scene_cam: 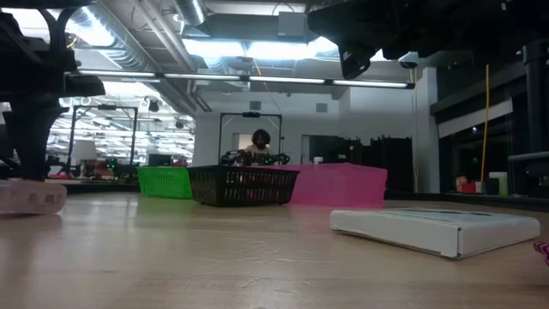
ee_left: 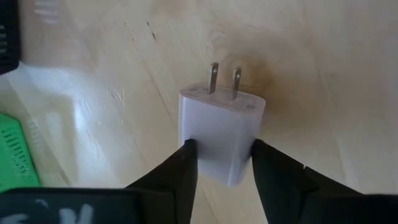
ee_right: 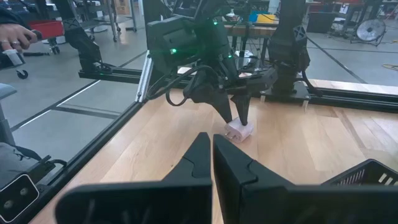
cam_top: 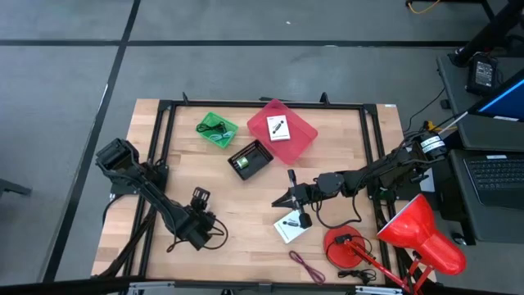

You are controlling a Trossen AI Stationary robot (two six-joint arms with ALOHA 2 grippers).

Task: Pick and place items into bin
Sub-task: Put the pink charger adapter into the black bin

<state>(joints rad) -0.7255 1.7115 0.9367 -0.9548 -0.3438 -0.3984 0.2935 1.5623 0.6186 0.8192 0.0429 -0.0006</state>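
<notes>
**Onlooker A:** so the left gripper [ee_left: 221,163] is sitting down on the wood tabletop [cam_top: 237,205], well off to the left-front of the black mesh basket [cam_top: 250,159], with its two dark fingers pressing both sides of a small white two-prong plug adapter [ee_left: 221,134]. Prongs are pointing away from the wrist. Looks like it's clamping it.

**Onlooker B:** yeah, the grip is low on the body though. I'd say it needs to be lifting straight up before swinging toward the black mesh basket, or the thing could be twisting out.

**Onlooker A:** and the right gripper [cam_top: 291,199]? It's hanging just in front-right of that basket, over the flat white card box [cam_top: 291,228], fingers pressed together, holding nothing.

**Onlooker B:** probably best if it's keeping clear while the left one is carrying across.
</notes>
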